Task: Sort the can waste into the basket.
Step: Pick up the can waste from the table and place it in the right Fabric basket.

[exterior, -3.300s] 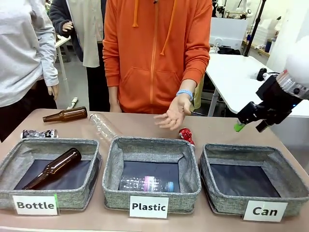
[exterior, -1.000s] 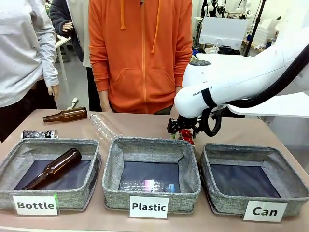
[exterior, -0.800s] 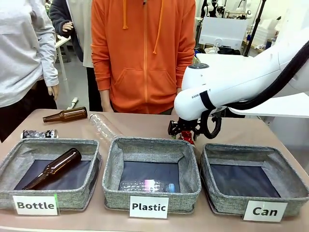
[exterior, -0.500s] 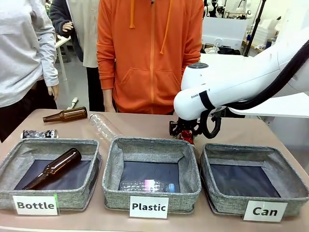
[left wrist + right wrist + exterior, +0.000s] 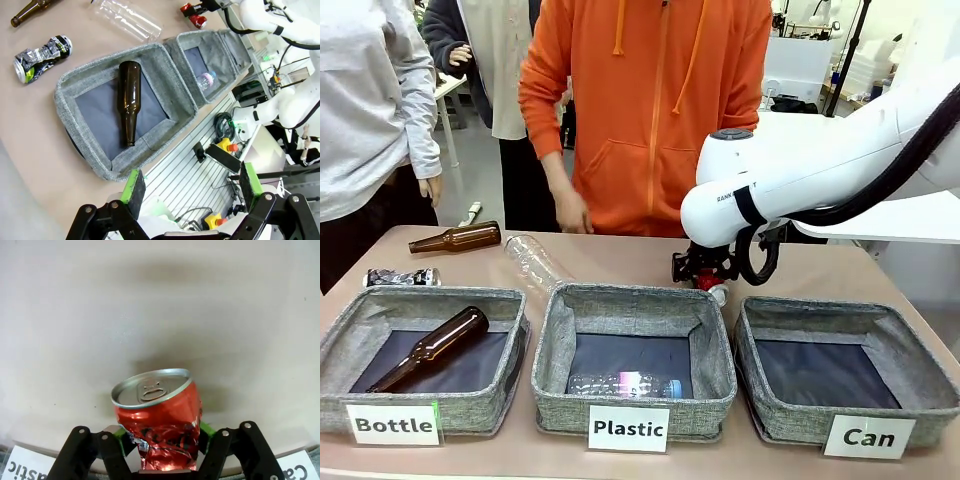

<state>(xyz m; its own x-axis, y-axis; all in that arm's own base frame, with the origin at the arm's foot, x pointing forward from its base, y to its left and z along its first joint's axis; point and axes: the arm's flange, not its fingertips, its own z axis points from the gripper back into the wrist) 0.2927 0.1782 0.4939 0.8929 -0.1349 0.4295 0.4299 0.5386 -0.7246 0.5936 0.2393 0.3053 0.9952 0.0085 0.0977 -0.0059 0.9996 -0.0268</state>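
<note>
My right gripper [image 5: 705, 276] is down at the far rim of the middle basket, shut on the dented red can [image 5: 711, 286]. In the right wrist view its green pads [image 5: 120, 436] press both sides of the red can [image 5: 157, 422], silver top facing away over the bare tabletop. The black and silver can [image 5: 400, 277] lies at the table's far left, also the crumpled can [image 5: 42, 54] in the left wrist view. The "Can" basket [image 5: 840, 311] stands empty at the right front. My left gripper [image 5: 191, 184] hangs open high above the table's left end.
The "Bottle" basket [image 5: 350, 330] holds a brown bottle [image 5: 430, 348]; the "Plastic" basket [image 5: 550, 340] holds a clear bottle [image 5: 620, 382]. Another brown bottle [image 5: 456, 238] and a clear plastic bottle [image 5: 535, 262] lie behind them. A person's hand [image 5: 572, 214] hangs at the far edge.
My right gripper's fingers have closed on the red can, which now shows a silver end tilted right. The person in orange has shifted right and brought a hand to the table's far edge.
</note>
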